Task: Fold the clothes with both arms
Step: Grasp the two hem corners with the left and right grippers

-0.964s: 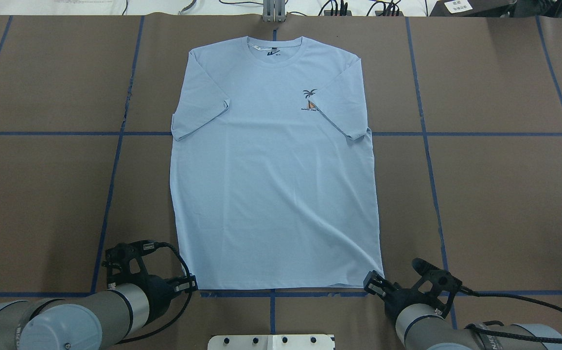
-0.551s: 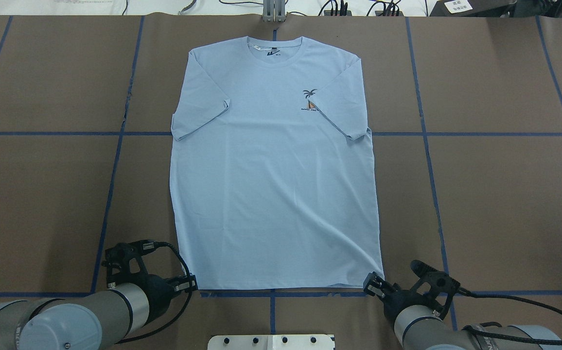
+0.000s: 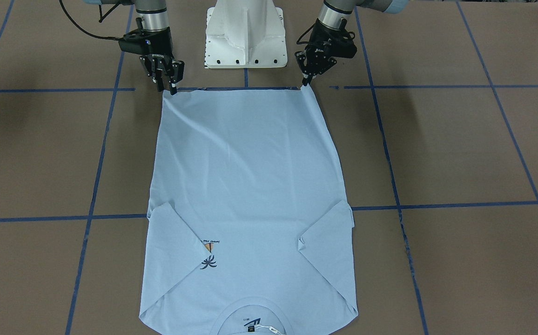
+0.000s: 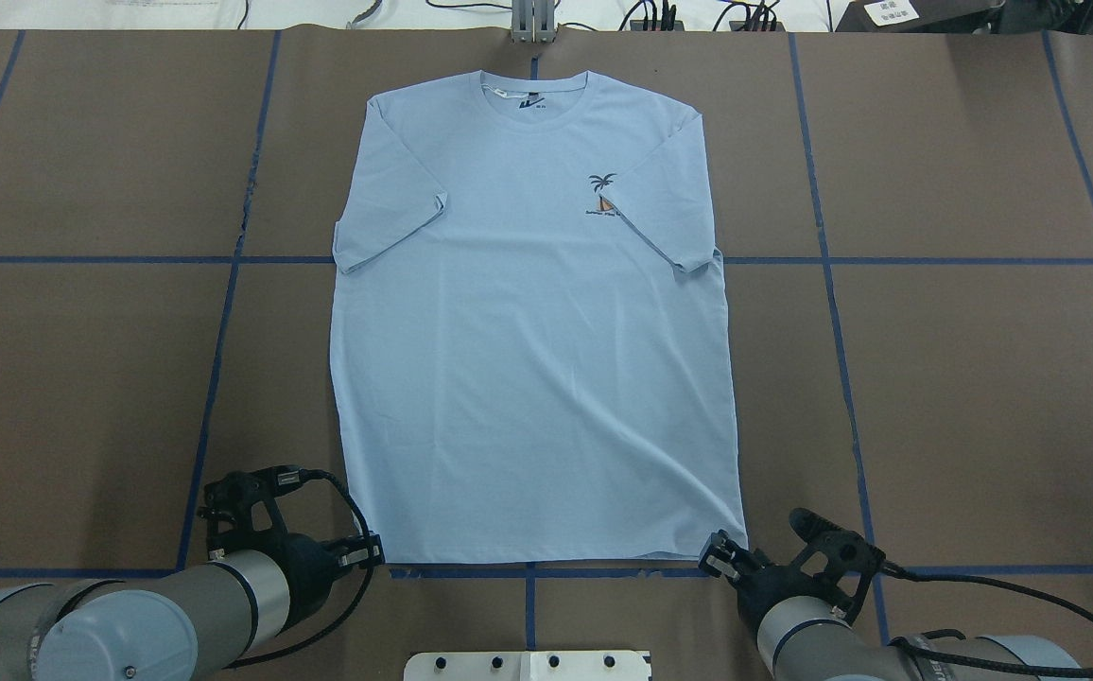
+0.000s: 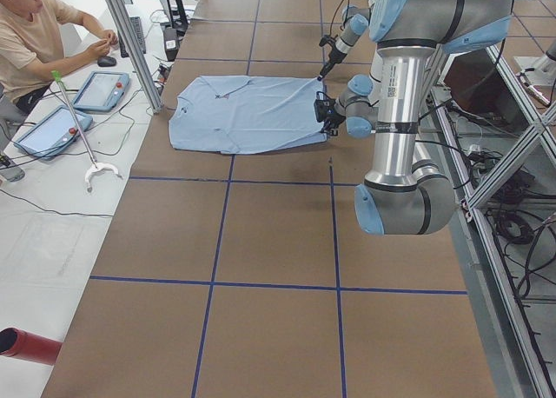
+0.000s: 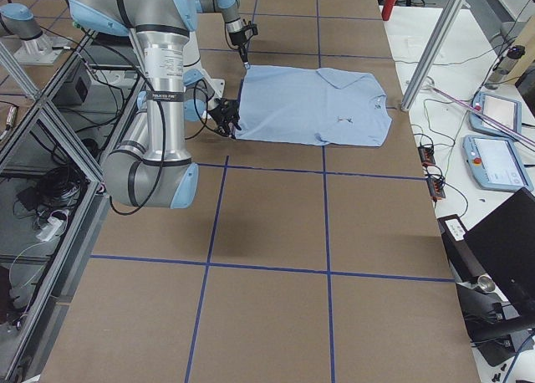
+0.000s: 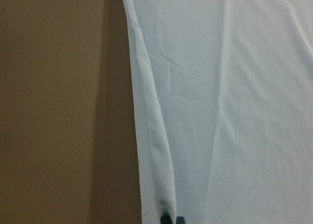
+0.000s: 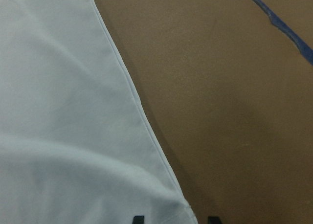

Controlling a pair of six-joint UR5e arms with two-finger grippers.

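- Here, a light blue T-shirt (image 4: 528,359) lies flat and face up on the brown table (image 4: 962,378), straight out from the white pedestal base (image 3: 245,37). The hem is nearest the base and the collar farthest from it.
- Both short sleeves are folded in over the chest. The sleeve on the base's right side overlaps the edge of the palm tree print (image 4: 603,184). A dark neck label (image 4: 529,102) shows inside the collar.
- The left end effector (image 3: 305,83), just out from the base on its left, has its fingertips (image 7: 166,219) drawn together on the hem corner there, the cloth puckering toward them.
- The right end effector (image 3: 166,86), out from the base on its right, sits low with its fingers apart. Its tips (image 8: 138,219) stand either side of the other hem corner.
- A blue tape line (image 4: 603,571) runs just beside the hem, on the base's side of it.
- An operator (image 5: 35,33) sits off the table, on the side away from the base.
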